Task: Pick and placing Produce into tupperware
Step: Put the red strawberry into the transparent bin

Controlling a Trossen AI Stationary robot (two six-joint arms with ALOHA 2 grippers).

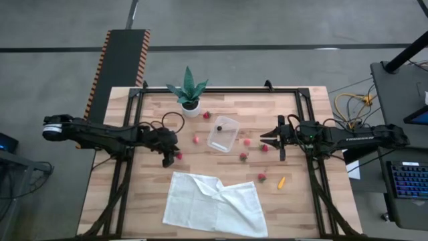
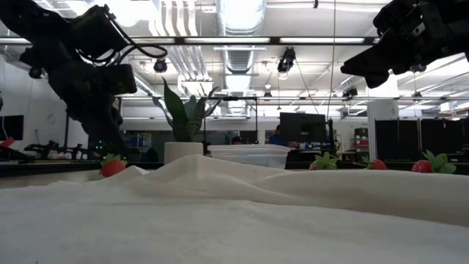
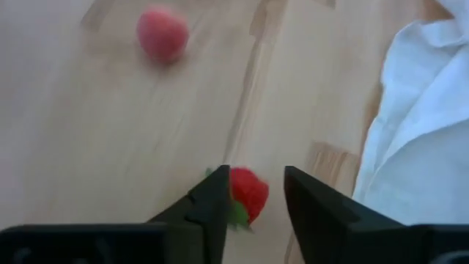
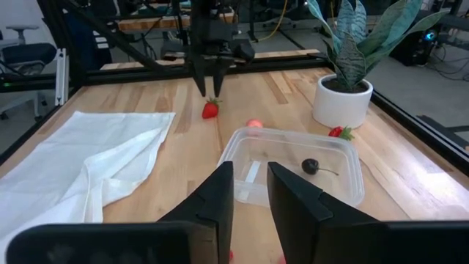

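Note:
My left gripper (image 1: 168, 159) is open, left of the tupperware and above a red strawberry (image 3: 249, 192) that lies on the wood and shows between its fingers. From the right wrist view, the fingertips (image 4: 208, 89) stand just over that strawberry (image 4: 210, 110). The clear tupperware (image 1: 223, 133) rests on its base mid-table with a dark berry (image 4: 310, 166) inside. Other strawberries (image 1: 196, 139) (image 1: 247, 142) (image 1: 243, 156) and an orange piece (image 1: 281, 182) lie loose on the table. My right gripper (image 4: 250, 176) hovers right of the tupperware, its fingers slightly apart with nothing between them.
A potted plant (image 1: 189, 94) stands at the far edge with a strawberry (image 1: 206, 115) beside it. A crumpled white cloth (image 1: 214, 204) covers the near middle of the table. More strawberries (image 1: 264, 148) (image 1: 262, 177) lie on the right, near my right gripper.

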